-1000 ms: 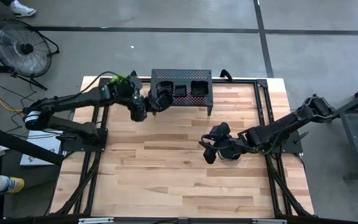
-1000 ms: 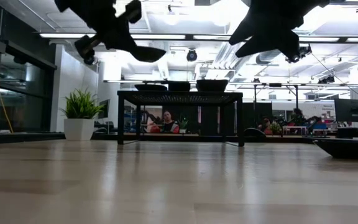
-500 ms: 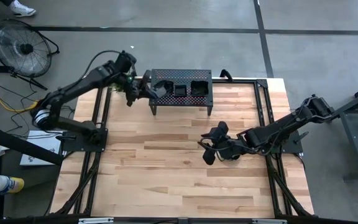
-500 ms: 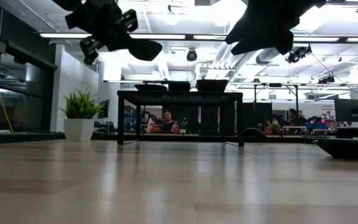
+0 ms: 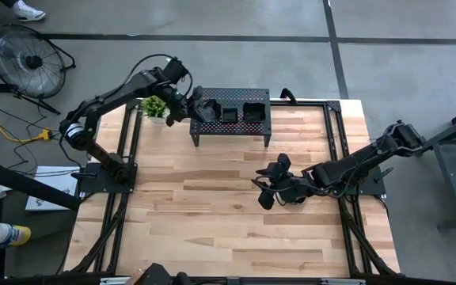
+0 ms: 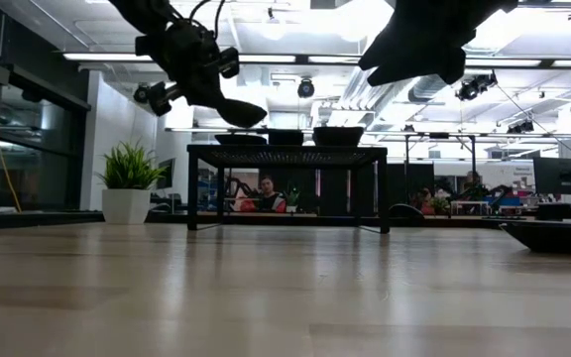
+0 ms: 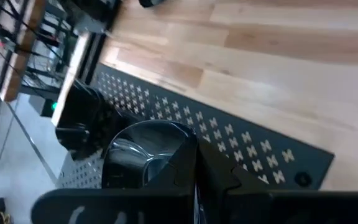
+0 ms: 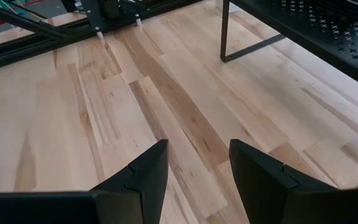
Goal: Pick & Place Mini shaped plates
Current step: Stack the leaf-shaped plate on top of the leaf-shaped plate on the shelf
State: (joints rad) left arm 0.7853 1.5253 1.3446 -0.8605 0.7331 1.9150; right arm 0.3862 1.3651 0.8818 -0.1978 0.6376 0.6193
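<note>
- Two arms at one wooden table [image 5: 212,214].
- One black perforated stand [image 5: 252,123] at the table's far edge. Low view shows it on thin legs.
- Left gripper [image 5: 196,107] over the stand's left end, fingers clamped on one plate [image 5: 206,108] — a roundish glossy black dish.
- Low view: that held plate [image 6: 241,112] hangs clear above the stand top [image 6: 285,151], not touching it.
- Left wrist view: the plate [image 7: 138,158] sits between the dark fingers, the stand's perforated surface [image 7: 229,134] just beyond it.
- On the stand: three more plates — one small square [image 5: 229,115] mid-stand, one larger dish [image 5: 254,111] to its right, one under the held plate. Four dark shapes in all with the held one.
- Low view gives three dish rims [image 6: 310,136] showing above the stand top.
- Right gripper [image 5: 266,190] over the table's middle, right of centre, well apart from the stand. Fingers part open, nothing between them.
- Right wrist view: two dark fingers [image 8: 142,174] parted over bare boards; one stand leg [image 8: 224,31] farther off.
- One further plate [image 6: 558,235] lies on the table at the right edge of the low view; from above the right arm covers that area.
- One small potted plant [image 5: 155,105] at the table's far left corner, just beside the left arm.
- One floor fan [image 5: 22,59] off the table, far left.
- Low view, beyond the table: one person [image 6: 266,193] seated, seen under the stand.
</note>
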